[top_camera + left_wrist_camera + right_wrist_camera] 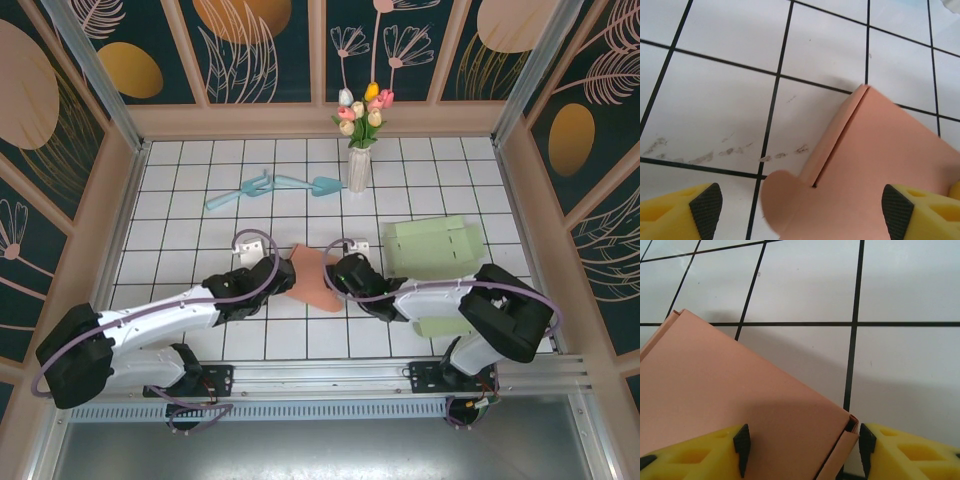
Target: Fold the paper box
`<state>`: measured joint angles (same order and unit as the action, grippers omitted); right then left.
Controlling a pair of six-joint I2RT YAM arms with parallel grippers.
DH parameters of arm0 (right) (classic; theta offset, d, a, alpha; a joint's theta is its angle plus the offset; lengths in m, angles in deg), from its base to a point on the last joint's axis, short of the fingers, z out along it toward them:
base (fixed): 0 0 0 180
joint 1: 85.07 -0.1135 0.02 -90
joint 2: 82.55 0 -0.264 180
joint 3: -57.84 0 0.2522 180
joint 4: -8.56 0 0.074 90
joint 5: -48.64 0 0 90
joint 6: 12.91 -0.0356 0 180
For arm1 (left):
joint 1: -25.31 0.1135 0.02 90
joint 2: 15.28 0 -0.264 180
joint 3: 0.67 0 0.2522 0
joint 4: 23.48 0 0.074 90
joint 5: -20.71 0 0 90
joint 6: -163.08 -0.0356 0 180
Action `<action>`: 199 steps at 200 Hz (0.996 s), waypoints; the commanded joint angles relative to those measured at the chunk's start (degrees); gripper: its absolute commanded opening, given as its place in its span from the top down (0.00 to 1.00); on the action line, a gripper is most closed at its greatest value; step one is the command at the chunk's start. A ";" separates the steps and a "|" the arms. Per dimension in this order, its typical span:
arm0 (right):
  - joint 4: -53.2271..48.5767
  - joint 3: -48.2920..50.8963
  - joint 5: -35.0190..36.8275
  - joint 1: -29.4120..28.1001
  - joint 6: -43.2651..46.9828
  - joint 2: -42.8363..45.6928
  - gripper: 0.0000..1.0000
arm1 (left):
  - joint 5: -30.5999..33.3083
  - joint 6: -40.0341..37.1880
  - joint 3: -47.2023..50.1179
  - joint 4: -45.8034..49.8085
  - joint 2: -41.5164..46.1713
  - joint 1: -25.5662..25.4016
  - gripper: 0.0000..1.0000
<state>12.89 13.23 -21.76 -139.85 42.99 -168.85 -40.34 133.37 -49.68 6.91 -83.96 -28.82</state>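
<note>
A salmon-pink paper box, partly folded, lies on the white tiled table between my two grippers. My left gripper is at its left edge. In the left wrist view the left gripper is open wide, with the box's rounded tab and a slit between the pads, and the left pad is clear of the paper. My right gripper is at the box's right side. In the right wrist view the right gripper is open astride a box corner. One pad lies over the panel.
A flat pale green paper box lies to the right, with another green sheet near the right arm. A vase of flowers and blue tools are at the back. Wooden walls enclose the table.
</note>
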 commanded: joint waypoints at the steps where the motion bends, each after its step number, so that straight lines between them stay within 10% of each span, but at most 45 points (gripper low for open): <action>1: -0.03 -0.02 -6.90 2.16 6.49 -0.22 0.39 | 0.18 1.77 1.80 -3.04 1.39 -0.36 0.15; 65: 0.18 0.87 -11.63 5.76 8.35 0.40 0.39 | -3.98 -2.04 -2.27 -7.13 -2.22 -0.36 0.24; 199: 2.82 3.52 -13.79 8.19 7.63 -0.20 0.40 | -11.13 2.88 -13.29 0.36 -22.63 -0.36 0.06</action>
<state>17.59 15.00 -35.40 -132.40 50.05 -168.68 -47.73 134.14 -61.79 5.77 -105.62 -28.82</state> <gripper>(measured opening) 0.603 0.943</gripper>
